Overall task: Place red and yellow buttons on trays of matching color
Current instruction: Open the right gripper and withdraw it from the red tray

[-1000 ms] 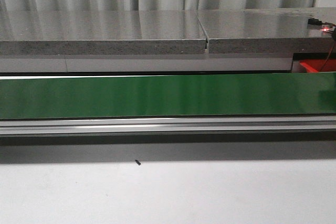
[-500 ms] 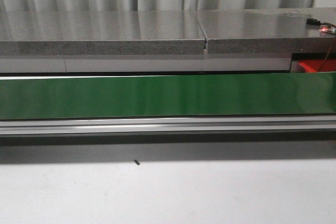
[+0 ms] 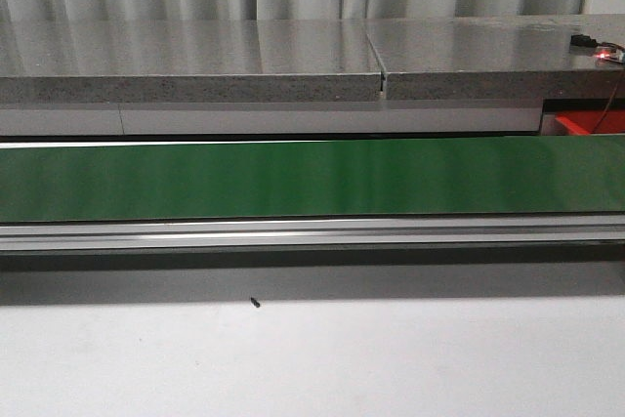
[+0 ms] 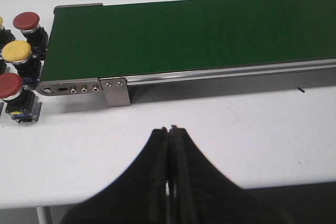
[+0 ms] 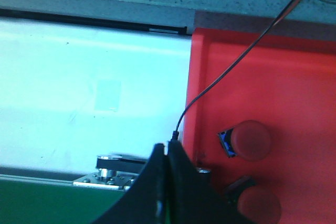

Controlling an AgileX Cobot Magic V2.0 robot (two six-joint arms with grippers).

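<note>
**Both grippers clenched and empty; buttons waiting at the belt's end, two reds already in the red tray**

In the front view, a green conveyor belt (image 3: 312, 179) is stretching across the whole width, with a metal rail running along its near edge and a white surface (image 3: 312, 363) lying in front of it. A tiny dark speck (image 3: 255, 303) is sitting on that surface near the rail. Behind the belt a grey stone-like counter (image 3: 195, 61) is running across, and at the far right a sliver of the red tray (image 3: 591, 122) is showing below it. Neither arm is appearing in this view.

In the left wrist view, the left gripper (image 4: 169, 145) is hovering above the white surface with its fingers pressed together, grasping nothing. Beyond the belt's end, unsorted buttons are standing close together: a red button (image 4: 27, 21), a yellow button (image 4: 17, 51) beside it, and another red button (image 4: 10, 86) nearest the belt's metal corner bracket.

In the right wrist view, the right gripper (image 5: 168, 153) is likewise clenched and empty, hanging over the edge of the red tray. Two sorted red buttons (image 5: 251, 140) are lying inside that tray. A thin black wire (image 5: 231, 61) is crossing over the tray toward a green connector on the counter.
</note>
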